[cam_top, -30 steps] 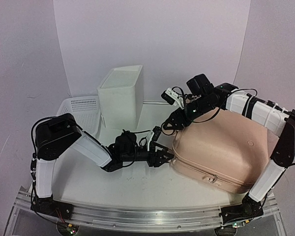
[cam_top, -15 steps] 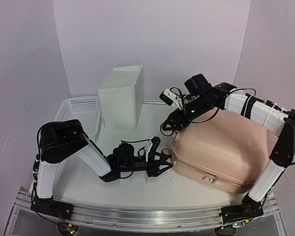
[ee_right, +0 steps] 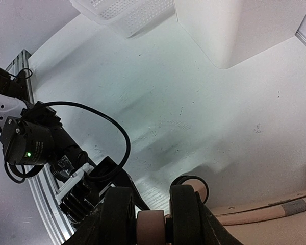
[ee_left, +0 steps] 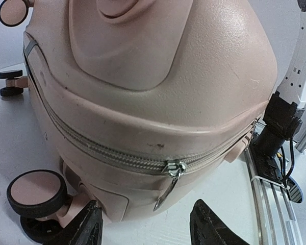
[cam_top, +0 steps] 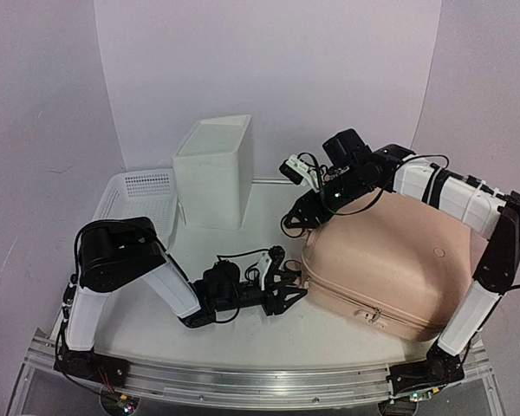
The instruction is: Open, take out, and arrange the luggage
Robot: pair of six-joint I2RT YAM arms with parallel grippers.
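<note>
Top: your luggage (cam_top: 390,264) lies flat on the table's (cam_top: 156,334) right half. Its long axis runs roughly left-right, caster end pointing left. Bare surface to its left; drawer box (cam_top: 212,173) and mesh basket (cam_top: 139,195) far-left. Left wrist: left gripper (ee_left: 148,229) spread, zipper pull (ee_left: 169,186) just ahead between the fingers. Right wrist: right gripper (cam_top: 296,223) straddles a caster (ee_right: 151,224); can't tell if it's clamped.

Peach-pink luggage (cam_top: 390,260) with silver zipper (ee_left: 117,155), white perforated basket (cam_top: 134,192), plain white box (cam_top: 212,173).
</note>
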